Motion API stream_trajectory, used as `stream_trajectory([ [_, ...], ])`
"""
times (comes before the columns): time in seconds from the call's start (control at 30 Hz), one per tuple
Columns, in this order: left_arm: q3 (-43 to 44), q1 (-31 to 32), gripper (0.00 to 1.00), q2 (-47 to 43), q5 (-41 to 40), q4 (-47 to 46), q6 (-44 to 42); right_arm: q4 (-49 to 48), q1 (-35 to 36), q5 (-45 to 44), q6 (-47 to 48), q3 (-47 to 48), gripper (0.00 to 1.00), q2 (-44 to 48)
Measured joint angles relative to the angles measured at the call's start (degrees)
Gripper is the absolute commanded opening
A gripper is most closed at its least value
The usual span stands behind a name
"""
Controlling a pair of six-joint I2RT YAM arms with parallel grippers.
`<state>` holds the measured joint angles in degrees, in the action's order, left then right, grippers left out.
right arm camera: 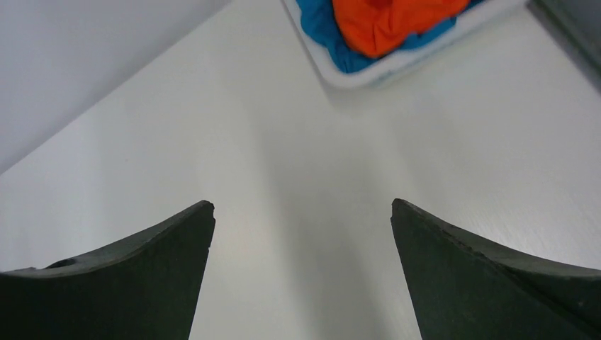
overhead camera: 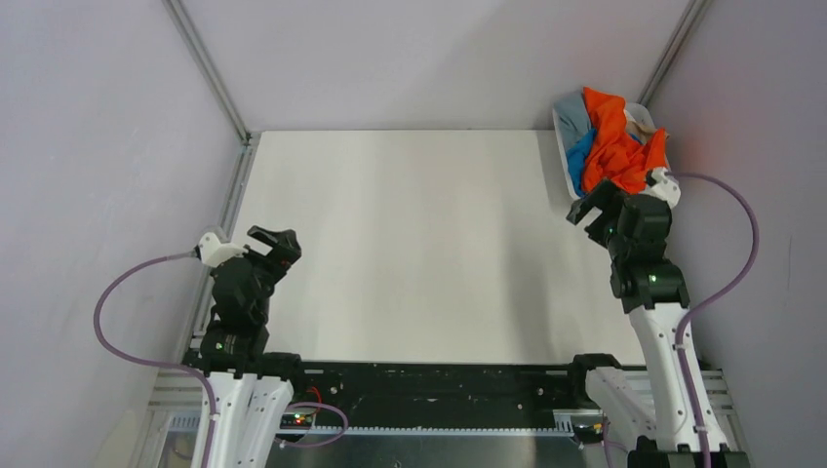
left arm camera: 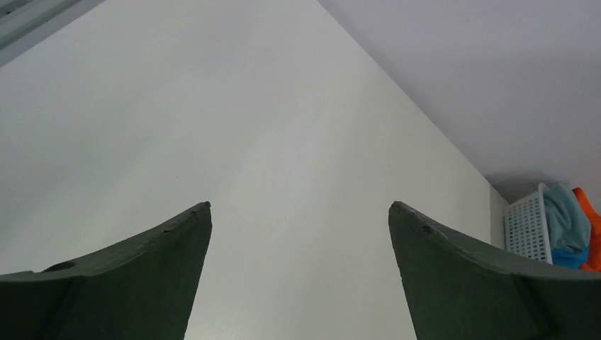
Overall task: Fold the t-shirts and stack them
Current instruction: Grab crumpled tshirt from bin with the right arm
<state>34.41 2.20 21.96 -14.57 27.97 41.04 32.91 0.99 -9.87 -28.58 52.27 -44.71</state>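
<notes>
1. T-shirts [overhead camera: 607, 161] of soft cloth, top view: they lie heaped in the white plastic basket [overhead camera: 567, 174] at the table's one-o'clock corner.
   - You can count one bright orange t-shirt [overhead camera: 619, 141] on top, one bright blue t-shirt [overhead camera: 582, 156], one pale grey-blue t-shirt [overhead camera: 572, 112] and a scrap of beige t-shirt [overhead camera: 641, 119]. That makes four shirts in one basket.
   - The right gripper [overhead camera: 590, 207] hovers just beside the basket, at its seven o'clock.
   - The left gripper [overhead camera: 276, 241] sits well apart, at the table's eight o'clock.
2. Left wrist view: the left gripper's jaws stand wide apart and hold nothing, over the bare white table [left arm camera: 212, 106].
   - The basket shows small at three o'clock, with only three shirt colours visible.
   - This arm looks too far off to steady the basket for you.
3. Right wrist view: the jaws gape, empty.
   - The basket lies at twelve o'clock, and two shirts show, orange over blue.
   - The layers look tangled. A deep pinch could drag the blue shirt out with the orange, or slide or tip the light basket.
   - Take only the top fold.
</notes>
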Motion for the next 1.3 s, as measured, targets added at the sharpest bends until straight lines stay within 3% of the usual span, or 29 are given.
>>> stream_trajectory([
  [0.2, 0.0, 0.0, 0.98, 2.6, 0.5, -1.3, -1.5, -7.2, -3.4, -1.0, 5.3, 6.1, 1.00, -10.4],
  [0.4, -0.3, 0.0, 0.98, 4.3, 4.0, -3.9, -4.6, -11.9, -10.0, -0.9, 7.9, 21.6, 0.95, -29.1],
  [0.63, -2.4, 0.0, 0.98, 4.3, 6.0, -6.1, -6.7, -15.8, -12.1, -4.7, 8.2, 30.9, 0.90, -49.4],
  [0.7, -2.9, 0.0, 0.98, 4.2, 6.2, -6.5, -7.0, -16.0, -12.3, -6.0, 8.5, 33.3, 0.82, -55.0],
  [0.8, -3.5, 0.0, 0.98, 4.1, 6.2, -6.9, -7.1, -15.8, -12.5, -6.3, 9.5, 38.1, 0.45, -63.1],
  [0.83, -3.7, 0.0, 0.98, 4.0, 6.2, -7.0, -7.2, -15.6, -12.6, -5.9, 9.9, 39.6, 0.38, -65.2],
  [0.87, -3.8, 0.0, 0.98, 4.0, 6.2, -7.0, -7.2, -15.2, -12.6, -5.3, 10.3, 41.0, 0.22, -67.3],
  [0.93, -4.0, 0.0, 0.98, 4.0, 6.2, -7.3, -7.5, -14.4, -12.7, -4.1, 10.8, 43.1, 0.03, -69.9],
  [1.13, -4.0, 0.0, 0.98, 4.0, 6.6, -7.9, -8.1, -12.9, -12.9, -3.1, 10.7, 45.1, 0.00, -68.9],
  [1.3, -4.6, 0.0, 0.98, 3.3, 7.7, -8.6, -8.1, -11.6, -12.9, -3.4, 12.2, 45.1, 0.00, -61.1],
])
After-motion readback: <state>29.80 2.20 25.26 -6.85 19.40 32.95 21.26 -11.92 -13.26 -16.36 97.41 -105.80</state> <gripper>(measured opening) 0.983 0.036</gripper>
